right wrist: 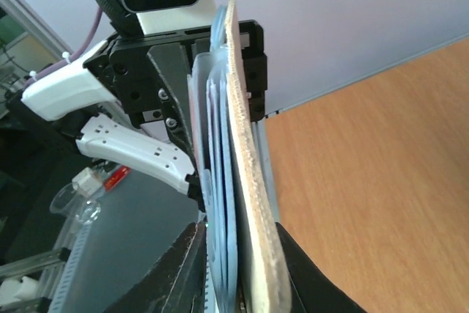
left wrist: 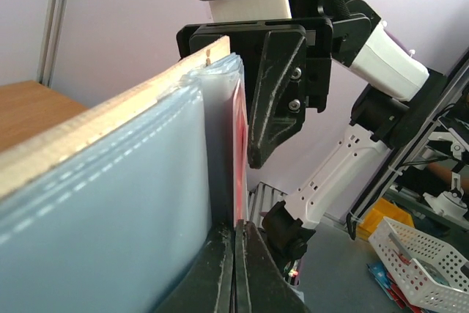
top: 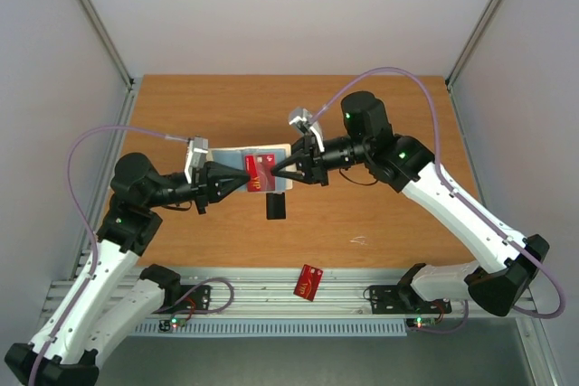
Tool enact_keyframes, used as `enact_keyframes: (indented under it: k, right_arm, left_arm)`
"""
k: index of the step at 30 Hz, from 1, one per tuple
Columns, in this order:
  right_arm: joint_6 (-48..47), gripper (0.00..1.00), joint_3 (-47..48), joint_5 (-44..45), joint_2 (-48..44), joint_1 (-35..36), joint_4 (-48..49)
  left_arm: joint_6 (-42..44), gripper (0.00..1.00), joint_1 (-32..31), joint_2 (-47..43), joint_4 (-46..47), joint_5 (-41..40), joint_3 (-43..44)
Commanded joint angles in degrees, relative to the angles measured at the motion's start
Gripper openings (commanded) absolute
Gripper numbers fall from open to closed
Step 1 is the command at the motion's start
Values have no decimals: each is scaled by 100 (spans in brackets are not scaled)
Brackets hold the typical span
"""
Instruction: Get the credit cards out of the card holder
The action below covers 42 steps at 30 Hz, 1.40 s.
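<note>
The card holder (top: pixel 271 151) is held up over the table (top: pixel 380 133), long axis arm to arm. Its red credit card (top: pixel 260 172) is pinched by the closed left gripper (top: pixel 244 179); the opposite end's straddled by the right gripper (top: pixel 277 172), clamped or not can't be told.

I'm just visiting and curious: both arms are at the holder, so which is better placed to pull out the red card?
Left, probably. The left gripper is pinched shut on the red card and could draw back; the right gripper flanks the card holder, placed to steady it.
</note>
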Motion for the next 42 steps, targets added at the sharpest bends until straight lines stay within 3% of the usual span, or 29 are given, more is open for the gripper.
enact_keyframes:
  k: [1,7,14,25,28,31,34,37,42]
  right_arm:
    - [-45,23,169,-558,98,-15,-16]
    - [-210,23,105,-545,-37,-155,-340]
    - [-220,2,50,-622,-146,-283,-500]
    - [-479,1,-28,-687,-365,-740,-1037]
    - [-478,1,14,26,-432,-892,-1304]
    - [-213,1,-60,919,-441,-1353,-1465]
    - [107,1,-152,881,-354,-1834,-1470]
    - [31,1,-101,946,-237,-1873,-1684]
    - [-232,1,-155,835,-122,-1878,-1725]
  left_arm:
    - [-116,0,-18,-55,345,22,4]
    - [-113,0,119,-123,104,-143,-3]
    - [-45,0,174,-129,2,-85,-15]
    - [476,0,246,-190,-992,54,126]
    - [707,0,269,-175,-1393,-455,48]
    - [722,0,322,-19,-1756,-1464,-5]
    - [734,0,401,410,-2128,-2418,-116]
    - [631,0,517,1076,-2426,-3286,-264]
    - [538,0,731,2095,-2198,-3231,-311]
